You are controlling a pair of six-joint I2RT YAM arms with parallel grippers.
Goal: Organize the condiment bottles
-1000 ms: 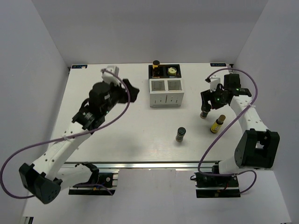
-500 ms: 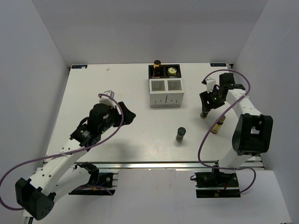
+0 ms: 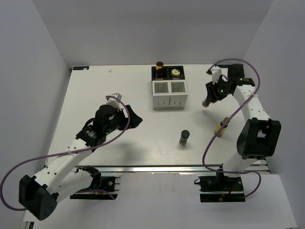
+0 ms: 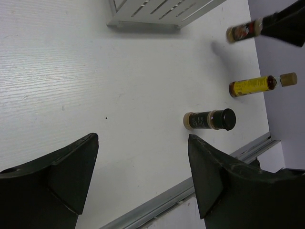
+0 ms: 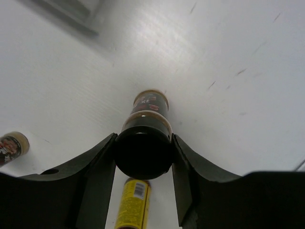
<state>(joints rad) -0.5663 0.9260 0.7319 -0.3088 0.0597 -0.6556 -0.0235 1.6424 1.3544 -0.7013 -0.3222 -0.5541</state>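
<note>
My right gripper (image 3: 211,97) is shut on the black cap of a dark bottle with a red label (image 3: 208,102), holding it off the table to the right of the white rack (image 3: 169,94). In the right wrist view the bottle (image 5: 149,107) hangs between my fingers (image 5: 97,167). A yellow bottle (image 3: 220,127) stands upright below it; it also shows in the right wrist view (image 5: 131,202). A dark bottle with a black cap (image 3: 184,137) stands mid-table. My left gripper (image 3: 134,118) is open and empty, left of that bottle (image 4: 209,119).
The rack's back compartments hold a dark bottle (image 3: 160,69) and a yellow-topped one (image 3: 176,73). White walls close in the table on three sides. A metal rail (image 3: 152,168) runs along the near edge.
My right gripper has lifted the red-label bottle and carried it toward the far side. My left arm has pulled back from the rack toward the near middle of the table.
</note>
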